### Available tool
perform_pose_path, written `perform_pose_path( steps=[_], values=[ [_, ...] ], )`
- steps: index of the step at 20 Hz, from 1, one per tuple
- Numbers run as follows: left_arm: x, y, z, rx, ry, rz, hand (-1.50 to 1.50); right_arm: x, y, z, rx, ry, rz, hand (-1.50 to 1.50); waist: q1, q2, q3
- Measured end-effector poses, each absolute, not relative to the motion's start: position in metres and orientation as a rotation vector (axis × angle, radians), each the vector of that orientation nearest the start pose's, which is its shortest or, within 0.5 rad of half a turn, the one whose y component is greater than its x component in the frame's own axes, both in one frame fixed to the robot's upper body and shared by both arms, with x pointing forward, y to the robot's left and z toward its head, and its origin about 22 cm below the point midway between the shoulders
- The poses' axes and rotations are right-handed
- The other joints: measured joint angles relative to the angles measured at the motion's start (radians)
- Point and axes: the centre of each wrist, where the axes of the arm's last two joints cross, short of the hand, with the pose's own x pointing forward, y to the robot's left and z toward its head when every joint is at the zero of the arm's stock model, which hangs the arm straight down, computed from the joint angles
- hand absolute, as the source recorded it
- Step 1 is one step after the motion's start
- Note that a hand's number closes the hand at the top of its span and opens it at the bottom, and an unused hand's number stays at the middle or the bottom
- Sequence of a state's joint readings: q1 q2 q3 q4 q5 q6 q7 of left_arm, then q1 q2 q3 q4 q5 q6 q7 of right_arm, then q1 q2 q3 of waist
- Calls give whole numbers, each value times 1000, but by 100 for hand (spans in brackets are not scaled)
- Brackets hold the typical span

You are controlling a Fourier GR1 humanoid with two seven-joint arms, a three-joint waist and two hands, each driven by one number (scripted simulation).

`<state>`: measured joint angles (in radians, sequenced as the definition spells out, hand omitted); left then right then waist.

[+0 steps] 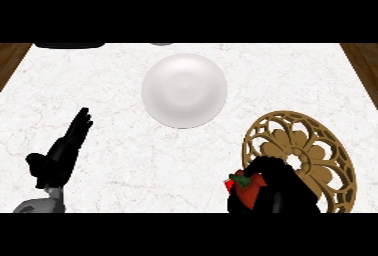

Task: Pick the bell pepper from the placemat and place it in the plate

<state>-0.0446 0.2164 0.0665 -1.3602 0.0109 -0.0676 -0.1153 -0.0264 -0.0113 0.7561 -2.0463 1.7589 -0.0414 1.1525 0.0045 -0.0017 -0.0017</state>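
On the gold placemat's (325, 155) near edge, the right hand (277, 187) curls around the red bell pepper (246, 189); the left hand (63, 152) rests with fingers straight, and the white plate (184, 90) sits farther back on the worktop (88, 85).

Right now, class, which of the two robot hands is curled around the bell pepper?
The right robot hand, low beside the gold placemat, curls round the red bell pepper. The left robot hand is open and holds nothing.
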Motion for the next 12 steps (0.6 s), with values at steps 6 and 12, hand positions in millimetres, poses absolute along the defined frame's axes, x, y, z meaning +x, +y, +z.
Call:
perform_pose_path(
  steps=[6,12],
  values=[
    [254,294,-18,149,-1522,-153,0,187,-65,136,-1446,-1430,425,150,10,2,1],
    [258,296,-18,139,-1524,-161,0,231,-52,146,-1401,-1417,488,150,20,6,1]
  ],
)
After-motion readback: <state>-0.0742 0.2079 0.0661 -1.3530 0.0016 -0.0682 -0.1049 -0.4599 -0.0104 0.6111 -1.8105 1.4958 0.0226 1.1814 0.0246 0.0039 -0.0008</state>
